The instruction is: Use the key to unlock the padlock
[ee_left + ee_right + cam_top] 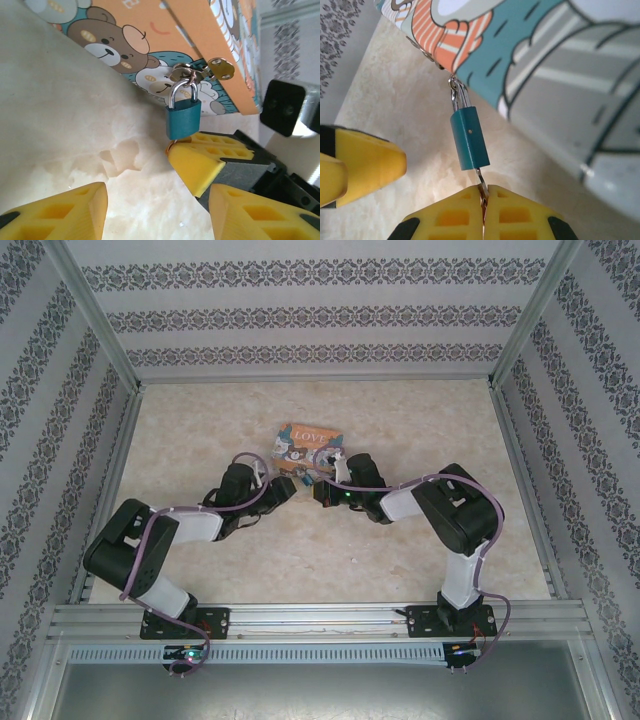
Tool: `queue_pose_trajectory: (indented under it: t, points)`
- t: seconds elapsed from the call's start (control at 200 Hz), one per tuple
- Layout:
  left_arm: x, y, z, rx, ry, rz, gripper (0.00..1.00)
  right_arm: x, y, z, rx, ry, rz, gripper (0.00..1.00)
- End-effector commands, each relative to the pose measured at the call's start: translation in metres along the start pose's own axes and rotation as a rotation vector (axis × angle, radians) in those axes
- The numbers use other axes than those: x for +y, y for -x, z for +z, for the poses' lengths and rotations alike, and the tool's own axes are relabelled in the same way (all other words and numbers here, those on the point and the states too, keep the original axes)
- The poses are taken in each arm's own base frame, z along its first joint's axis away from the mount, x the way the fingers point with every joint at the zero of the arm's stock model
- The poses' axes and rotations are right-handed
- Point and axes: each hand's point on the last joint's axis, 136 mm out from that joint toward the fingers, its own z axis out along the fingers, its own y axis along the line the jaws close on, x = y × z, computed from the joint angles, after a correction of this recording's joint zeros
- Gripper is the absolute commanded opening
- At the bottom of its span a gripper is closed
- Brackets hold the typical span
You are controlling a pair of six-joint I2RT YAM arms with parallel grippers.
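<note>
We see the padlock [470, 137] hanging from the tin [545, 65] toward the table's [430, 430] far edge, keyhole end free; the right fingers [455, 215] pinch the key [480, 179] entering it, while the left fingers [55, 210] gape empty alongside, probably to steady it

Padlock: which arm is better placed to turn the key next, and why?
Right: the right gripper is shut on the key under the padlock; the left gripper hangs open, apart from it.

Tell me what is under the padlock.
A thin key blade runs from the bottom of the padlock into the right gripper, shut on it. The key's head is covered by the fingers; its tip is hidden inside the padlock.
</note>
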Motion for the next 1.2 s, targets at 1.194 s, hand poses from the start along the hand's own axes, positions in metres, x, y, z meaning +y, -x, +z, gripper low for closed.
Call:
queue_pose_trajectory:
  t: [1.194]
  points:
    - [-0.014,0.018,0.038,-0.047,-0.313,-0.279,0.41,0.043,0.018,-0.002,-0.021,0.146,0.102,0.0]
